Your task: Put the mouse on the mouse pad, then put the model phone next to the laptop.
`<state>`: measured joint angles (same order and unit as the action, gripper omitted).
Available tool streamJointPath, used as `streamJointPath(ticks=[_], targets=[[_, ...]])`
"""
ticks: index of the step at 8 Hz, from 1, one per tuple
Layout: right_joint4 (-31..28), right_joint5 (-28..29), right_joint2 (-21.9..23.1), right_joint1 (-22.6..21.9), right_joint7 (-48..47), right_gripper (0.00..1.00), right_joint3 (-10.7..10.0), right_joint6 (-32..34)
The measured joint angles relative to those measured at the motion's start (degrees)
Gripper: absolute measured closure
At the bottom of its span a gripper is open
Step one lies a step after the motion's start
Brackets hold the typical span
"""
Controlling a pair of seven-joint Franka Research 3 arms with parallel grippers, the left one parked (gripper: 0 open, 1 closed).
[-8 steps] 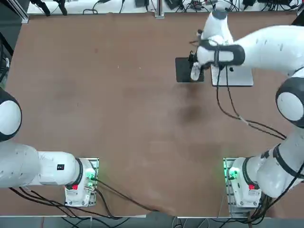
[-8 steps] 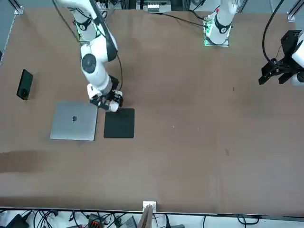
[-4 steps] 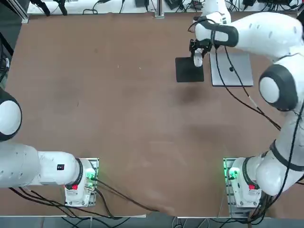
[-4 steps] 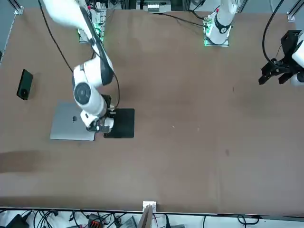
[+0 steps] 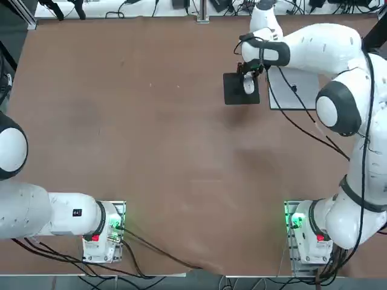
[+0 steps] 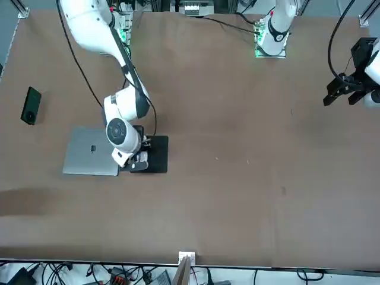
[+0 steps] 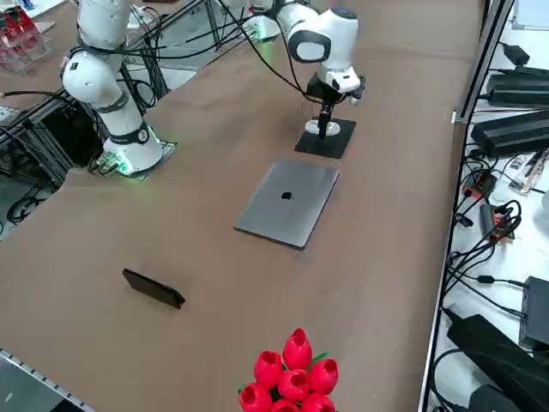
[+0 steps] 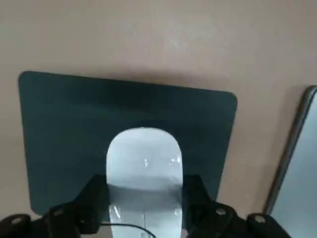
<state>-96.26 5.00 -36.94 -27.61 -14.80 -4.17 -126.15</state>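
The right gripper (image 8: 143, 218) is closed on the mouse (image 8: 144, 168); in the wrist view one black finger (image 8: 94, 206) presses each long side of the white shell, and the mouse is seen over the middle of the pad (image 8: 64, 134). Whether the mouse already rests on the pad or is held just above it cannot be told.

In the top view the gripper (image 5: 248, 81) and the mouse (image 5: 248, 86) sit in the upper right of the frame, over the right-hand part of the pad (image 5: 233, 93). The laptop (image 5: 299, 90) lies just to the right of the pad, lid closed, partly covered by the arm.

In the front view the gripper (image 6: 138, 159) is at centre left, over the left part of the pad (image 6: 155, 155). The laptop (image 6: 89, 151) lies immediately left of the pad, logo up. The phone (image 6: 31, 105) lies at the far left edge of the frame, above the laptop and well apart from it.

In the right side view the gripper (image 7: 324, 127) points straight down onto the pad (image 7: 330, 142) at upper centre. The mouse (image 7: 327, 130) shows as a white patch at the fingertips. The laptop (image 7: 287, 202) is at frame centre, below the pad. The phone (image 7: 153, 287) lies at lower left, well apart from the laptop. Red tulips (image 7: 292, 373) stand at the bottom edge.
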Motion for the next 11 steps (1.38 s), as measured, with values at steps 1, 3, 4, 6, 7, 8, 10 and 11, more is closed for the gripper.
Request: streamJointPath(ticks=[1, 3, 4, 6, 7, 8, 10, 11], targets=[[0.0, 0.0, -0.5, 0.0, -0.6, 0.22, 0.0, -1.2], [0.3, 0.0, -1.1, 0.0, -1.4, 0.22, 0.0, -3.1], [0.3, 0.0, -1.5, 0.0, -1.5, 0.22, 0.0, -4.1], [0.3, 0.0, -2.4, 0.0, -1.6, 0.22, 0.0, -5.7], [0.3, 0.0, -2.7, 0.0, -1.6, 0.22, 0.0, -6.0], [0.3, 0.0, -2.8, 0.0, -1.6, 0.21, 0.0, -6.0], [0.8, 0.0, -2.8, 0.0, -1.8, 0.0, 0.0, -6.1], [1.2, 0.0, -2.6, 0.0, -1.9, 0.0, 0.0, -6.1]])
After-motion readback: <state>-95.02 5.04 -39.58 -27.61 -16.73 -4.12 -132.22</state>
